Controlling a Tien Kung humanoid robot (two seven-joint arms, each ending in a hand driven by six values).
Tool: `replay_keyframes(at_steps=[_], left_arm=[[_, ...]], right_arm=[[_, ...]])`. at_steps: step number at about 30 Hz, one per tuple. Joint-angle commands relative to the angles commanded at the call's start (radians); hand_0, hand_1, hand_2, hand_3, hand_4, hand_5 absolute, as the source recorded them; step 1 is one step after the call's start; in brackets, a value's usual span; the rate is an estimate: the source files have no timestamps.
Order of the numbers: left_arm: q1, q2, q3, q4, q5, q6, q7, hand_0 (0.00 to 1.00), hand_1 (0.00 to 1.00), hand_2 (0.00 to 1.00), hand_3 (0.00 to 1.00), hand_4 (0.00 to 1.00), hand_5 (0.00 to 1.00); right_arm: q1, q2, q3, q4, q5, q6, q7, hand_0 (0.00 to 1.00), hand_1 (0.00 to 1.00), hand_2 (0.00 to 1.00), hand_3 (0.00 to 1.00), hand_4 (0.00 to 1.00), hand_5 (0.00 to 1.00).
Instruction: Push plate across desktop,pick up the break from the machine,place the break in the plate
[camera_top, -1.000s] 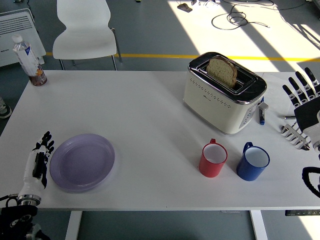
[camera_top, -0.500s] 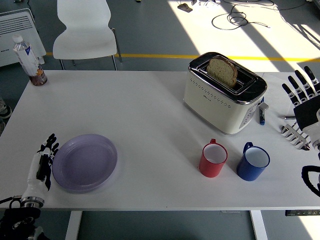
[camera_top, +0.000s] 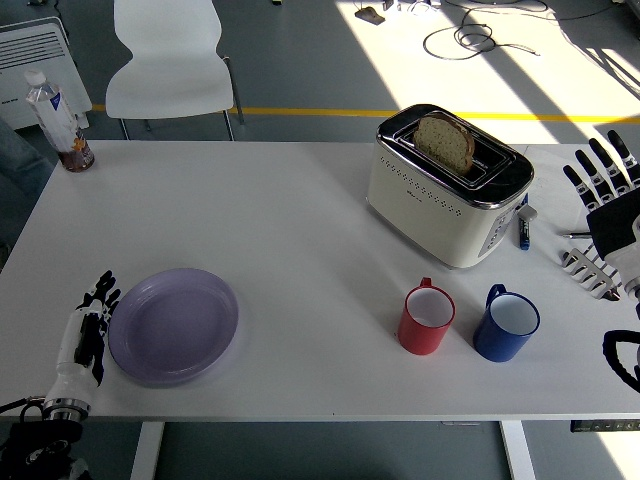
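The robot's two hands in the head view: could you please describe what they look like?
The left hand has a white back with black finger segments, and a silver ring at the wrist above a black forearm. The right hand has slim black fingers with pale bands at the joints and a black back; silvery-white parts and a looping black cable show below it at the picture's right edge.

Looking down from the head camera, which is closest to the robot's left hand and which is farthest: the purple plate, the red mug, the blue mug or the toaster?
From the left hand, at the near left edge:
1. Purple plate, right beside the hand.
2. Red mug, right of centre.
3. Toaster, right of centre at the back.
4. Blue mug, far to the right.
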Motion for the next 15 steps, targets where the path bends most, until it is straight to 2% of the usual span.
replay_keyframes(at_steps=[15], left_arm=[[0.015, 0.004, 0.052, -0.022, -0.047, -0.017, 0.002, 0.919, 0.943, 0.988, 0.942, 0.519, 0.998]], right_arm=[[-0.002, 0.0, -0.006, -0.001, 0.001, 0.0, 0.0, 0.841, 0.799, 0.802, 0.802, 0.529, 0.903]])
